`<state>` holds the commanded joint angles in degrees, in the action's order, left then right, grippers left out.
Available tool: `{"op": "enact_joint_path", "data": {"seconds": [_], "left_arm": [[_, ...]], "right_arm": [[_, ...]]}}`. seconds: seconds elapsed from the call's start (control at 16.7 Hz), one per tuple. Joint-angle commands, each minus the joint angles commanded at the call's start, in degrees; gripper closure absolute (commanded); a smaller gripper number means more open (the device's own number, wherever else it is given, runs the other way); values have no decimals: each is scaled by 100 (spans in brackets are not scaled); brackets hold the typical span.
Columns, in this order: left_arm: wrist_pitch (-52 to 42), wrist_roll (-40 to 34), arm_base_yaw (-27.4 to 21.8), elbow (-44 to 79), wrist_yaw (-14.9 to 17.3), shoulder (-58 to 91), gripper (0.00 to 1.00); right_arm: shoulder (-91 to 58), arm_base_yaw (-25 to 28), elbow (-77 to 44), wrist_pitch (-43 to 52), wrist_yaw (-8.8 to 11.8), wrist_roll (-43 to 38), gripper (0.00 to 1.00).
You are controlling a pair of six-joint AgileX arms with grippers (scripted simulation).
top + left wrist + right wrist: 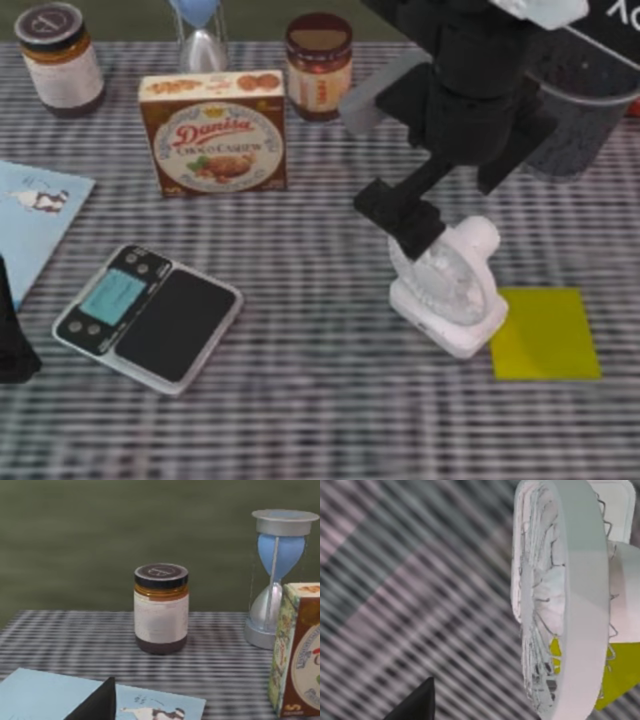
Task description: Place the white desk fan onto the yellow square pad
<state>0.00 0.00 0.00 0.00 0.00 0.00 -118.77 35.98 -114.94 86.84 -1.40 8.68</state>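
Note:
The white desk fan (pixel 455 285) stands upright on the striped cloth right of centre, its base reaching the left edge of the yellow square pad (pixel 548 335), which lies flat with nothing on it. My right gripper (pixel 415 228) hangs over the fan's upper left rim, open. In the right wrist view the fan's head is seen edge-on to the right of one dark fingertip (pixel 420 702), and a strip of the pad (pixel 622 672) shows behind it. My left gripper (pixel 10 345) is parked at the table's left edge, open.
A black digital scale (pixel 150 315) lies front left, with a light blue booklet (pixel 35 220) at the left edge. At the back stand a cookie box (pixel 215 130), two jars (pixel 62 58) (pixel 318 65), an hourglass (pixel 200 35) and a dark container (pixel 585 120).

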Motion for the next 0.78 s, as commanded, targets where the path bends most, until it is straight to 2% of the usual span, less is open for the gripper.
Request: {"op": "enact_joint_path", "data": {"seconds": [0.18, 0.6, 0.78], "left_arm": [[0, 0, 0, 0, 0, 0, 0], [0, 0, 0, 0, 0, 0, 0], [0, 0, 0, 0, 0, 0, 0]], "right_arm": [[18, -16, 114, -109, 1, 9, 0], [102, -5, 1255, -1152, 1, 7, 0], [103, -5, 1290, -1187, 1, 6, 0]]}}
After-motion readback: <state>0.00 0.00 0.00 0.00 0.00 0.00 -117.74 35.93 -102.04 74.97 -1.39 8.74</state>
